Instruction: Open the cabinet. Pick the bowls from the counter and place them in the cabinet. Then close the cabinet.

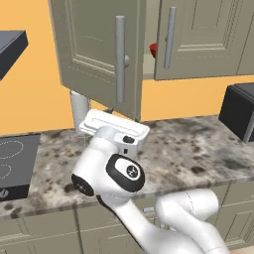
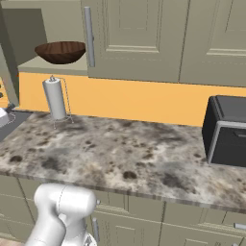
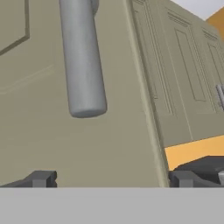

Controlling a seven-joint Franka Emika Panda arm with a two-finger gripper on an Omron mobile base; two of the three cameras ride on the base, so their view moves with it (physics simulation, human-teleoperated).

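Gripper (image 3: pixel 109 179) spread wide, nothing between the fingertips (image 3: pixel 41 178); both tips sit at the bottom of the hand view, close against the face of the cabinet's (image 1: pixel 198 34) left door (image 3: pixel 65 144). Lower end of that door's grey bar handle (image 3: pixel 83 65) is at upper left of the hand view, above and between the tips, not touched.

Left base view: left door (image 1: pixel 94 54) stands swung out, occupying the upper centre-left, its handle (image 1: pixel 120 57) vertical. Right door (image 1: pixel 196 39) shut, handle (image 1: pixel 170 37) at upper centre. In the gap between the two doors a sliver of the red bowl (image 1: pixel 153 48) shows inside the cabinet; how it rests cannot be made out.

Right base view: cabinet interior open at upper left. Brown wood-grain bowl (image 2: pixel 61 51) sits upright on the inner shelf (image 2: pixel 43 65), just left of a door handle (image 2: pixel 89 36).

Counter (image 2: pixel 125 149): paper towel roll on a wire stand (image 2: pixel 55 98) at left against the orange wall; black appliance (image 2: pixel 226 129) at right edge. Stovetop (image 1: pixel 15 166) at lower left of the left base view.
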